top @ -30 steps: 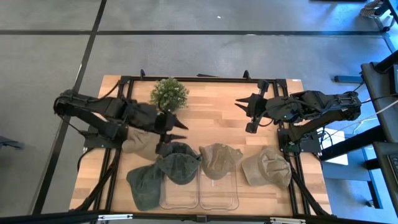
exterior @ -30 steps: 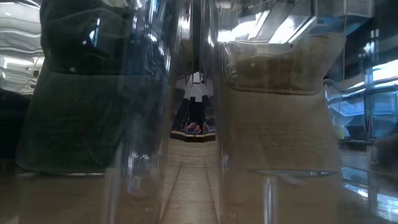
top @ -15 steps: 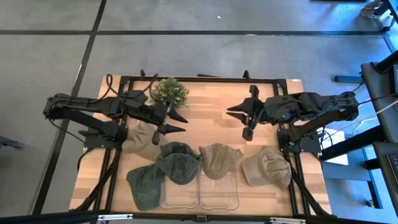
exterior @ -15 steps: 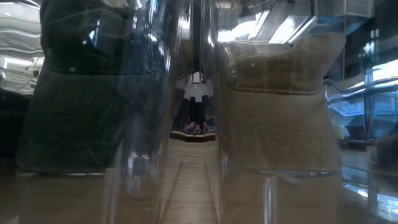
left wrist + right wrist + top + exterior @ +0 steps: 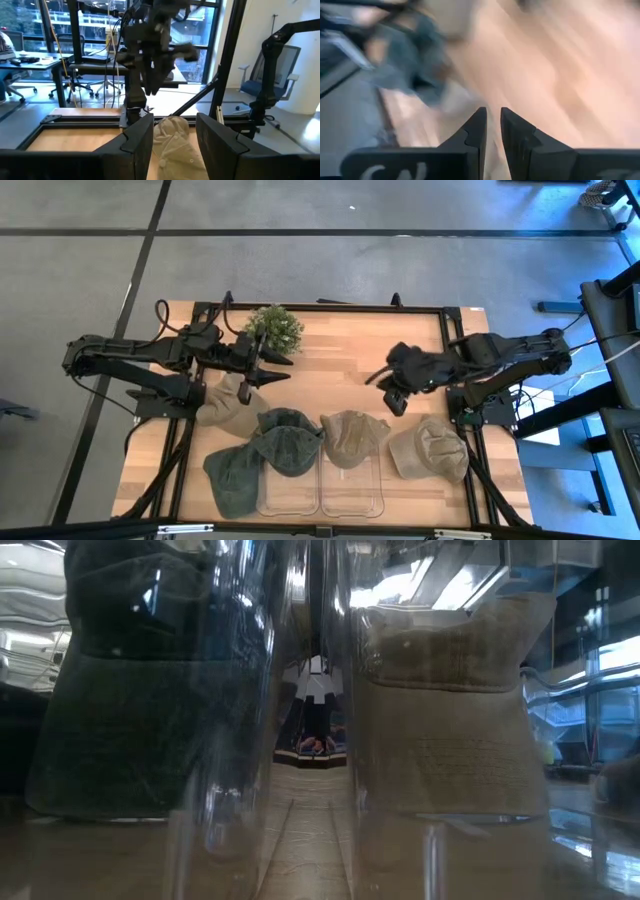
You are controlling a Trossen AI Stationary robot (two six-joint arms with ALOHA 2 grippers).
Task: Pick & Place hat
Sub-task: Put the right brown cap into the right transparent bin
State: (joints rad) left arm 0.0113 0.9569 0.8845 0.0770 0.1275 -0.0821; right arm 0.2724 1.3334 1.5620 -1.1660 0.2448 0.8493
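Several hats lie on the wooden table. A tan hat [image 5: 228, 406] sits near the left edge, and two dark green hats [image 5: 285, 442] [image 5: 232, 476] overlap beside it. A tan hat [image 5: 352, 434] lies in the middle and another tan hat [image 5: 430, 448] on the right. My left gripper [image 5: 276, 369] hovers open above the table, beyond the left tan hat. In its wrist view the left gripper [image 5: 174, 135] has a tan hat [image 5: 172, 145] beyond its fingers. My right gripper [image 5: 386, 388] hangs over bare wood beyond the middle hat. In its wrist view the right gripper [image 5: 492, 122] shows only a narrow slit between its fingers.
Two clear bins [image 5: 290, 492] [image 5: 350, 492] stand at the near edge. The low view looks through them at a dark green hat [image 5: 130, 720] and a tan hat [image 5: 450, 710]. A small green plant [image 5: 272, 328] stands at the far edge, next to the left gripper. Black frame rails border the table.
My left gripper has drawn back from the dark green hat, toward the far edge and the plant, staying open and holding nothing. My right gripper has moved toward the table's middle and near edge and tipped downward. The hats have stayed where they were.
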